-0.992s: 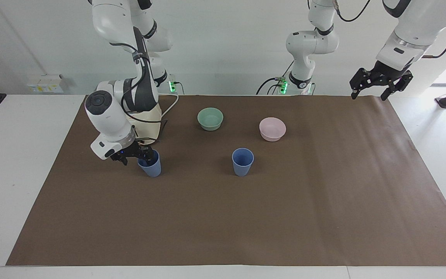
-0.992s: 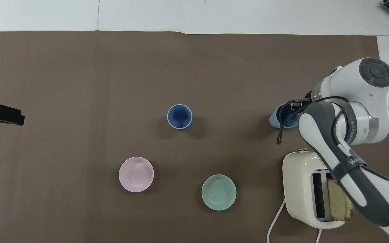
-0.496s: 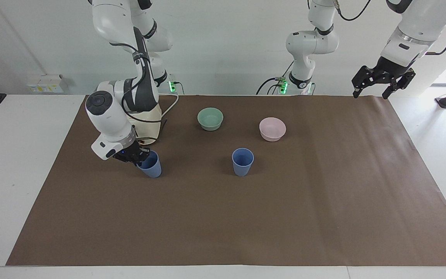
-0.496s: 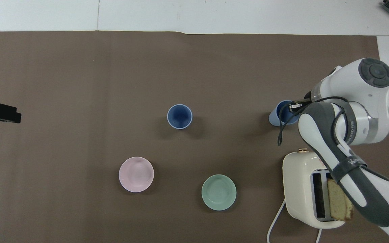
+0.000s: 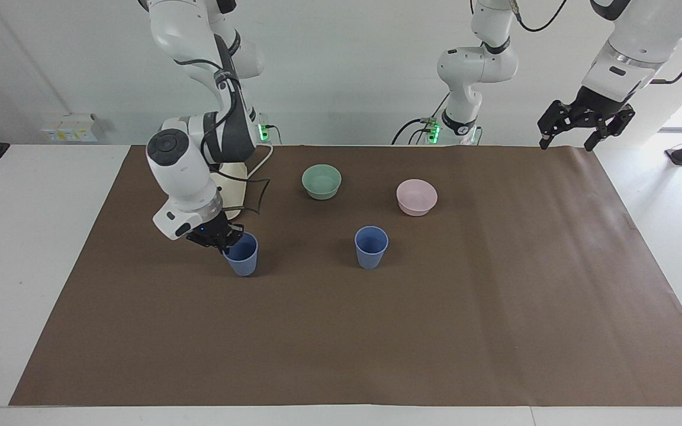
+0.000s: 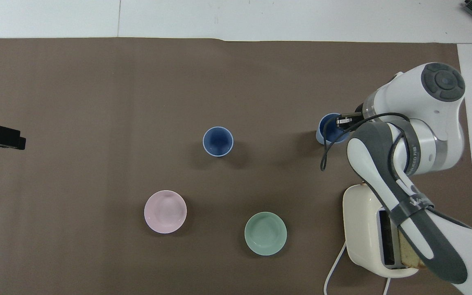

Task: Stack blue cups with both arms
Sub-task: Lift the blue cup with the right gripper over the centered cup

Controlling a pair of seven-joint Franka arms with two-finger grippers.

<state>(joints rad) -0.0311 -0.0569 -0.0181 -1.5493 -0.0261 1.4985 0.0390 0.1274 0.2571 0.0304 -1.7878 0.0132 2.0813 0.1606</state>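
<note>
In the facing view, the right gripper [image 5: 222,238] is clamped on the rim of the held blue cup [image 5: 241,254], which hangs slightly tilted and appears just clear of the brown mat [image 5: 495,307], at about nine o'clock from the standing blue cup [image 5: 371,247]. That cup sits upright near the middle of the mat, with the pink bowl [image 5: 417,197] at its one o'clock and the green bowl [image 5: 321,181] at its eleven o'clock. The left gripper [image 5: 584,121] waits, jaws apart and empty, above the mat's corner at the left arm's end.

In the overhead view, the held cup [image 6: 329,129] lies at three o'clock from the standing cup [image 6: 218,141], the right gripper [image 6: 344,121] at its rim. A toaster [image 6: 363,229] sits at about five o'clock from the held cup.

The step in hand looks like the lift and carry. Next, the right arm would need to raise the cup higher, bring it over the standing one, level it, and lower it inside.
</note>
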